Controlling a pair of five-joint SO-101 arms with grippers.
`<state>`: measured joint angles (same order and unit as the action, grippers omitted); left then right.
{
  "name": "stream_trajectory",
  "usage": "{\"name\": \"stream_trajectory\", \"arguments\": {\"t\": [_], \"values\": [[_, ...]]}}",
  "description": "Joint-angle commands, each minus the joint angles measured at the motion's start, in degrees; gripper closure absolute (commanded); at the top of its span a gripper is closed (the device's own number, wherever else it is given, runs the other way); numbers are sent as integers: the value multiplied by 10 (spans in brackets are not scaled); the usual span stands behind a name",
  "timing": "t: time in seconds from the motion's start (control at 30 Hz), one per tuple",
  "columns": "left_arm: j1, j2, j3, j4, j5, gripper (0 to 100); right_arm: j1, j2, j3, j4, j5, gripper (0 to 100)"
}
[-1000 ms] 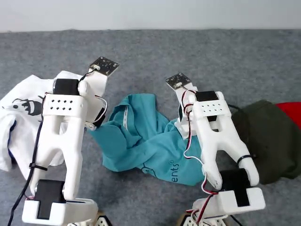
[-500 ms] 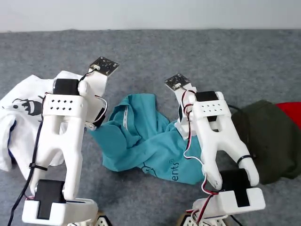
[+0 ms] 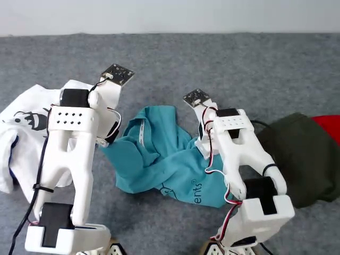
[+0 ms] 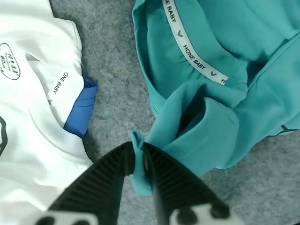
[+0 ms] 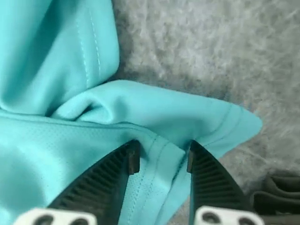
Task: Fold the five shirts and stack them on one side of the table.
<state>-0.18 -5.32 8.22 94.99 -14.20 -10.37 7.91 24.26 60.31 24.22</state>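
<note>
Swing, right arm: over the last second its upper link and wrist have edged toward the teal shirt; left arm and cloth look unmoved on my screen
Pinch, left gripper: clamped on a thin fold at the teal shirt's edge, near the white shirt
Straddle, right gripper: jaws apart either side of a stitched teal hem close to its corner, nothing pinched yet
Teal shirt: crumpled on the grey table between the two arms, neck tape exposed, not yet folded
Risk, left pinch: only a sliver is held; I judge a firm pull could slip it free or drag the whole heap
Risk, right hem: the cloth is layered there, so closing may catch two layers and twist the spread, or the corner may slide out
Risk, neighbours: the white shirt lies close on one flank and the dark green shirt on the other; a wide spread could snag either
Hidden, near: the arms' own bodies cover both ends of the teal shirt from overhead, so I cannot trace its sleeves
Hidden, blue patch: at the white shirt's neck; lining or a separate shirt, I cannot tell
Hidden, far: red shirt is cut off at the frame edge, behind the dark green one
</note>
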Motion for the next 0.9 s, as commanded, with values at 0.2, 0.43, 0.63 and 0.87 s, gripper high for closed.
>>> {"name": "stream_trajectory", "arguments": {"t": [0.2,0.43,0.63,0.87], "values": [[3,-22,-2,-6,-2,987,3,-3,-1,-4,3,987],[3,-22,-2,-5,-2,987,3,-5,-1,-3,4,975],[3,-22,-2,-4,-2,987,3,-65,-2,21,4,975],[3,-25,-2,-4,-2,987,3,-219,-2,80,5,975]]}}
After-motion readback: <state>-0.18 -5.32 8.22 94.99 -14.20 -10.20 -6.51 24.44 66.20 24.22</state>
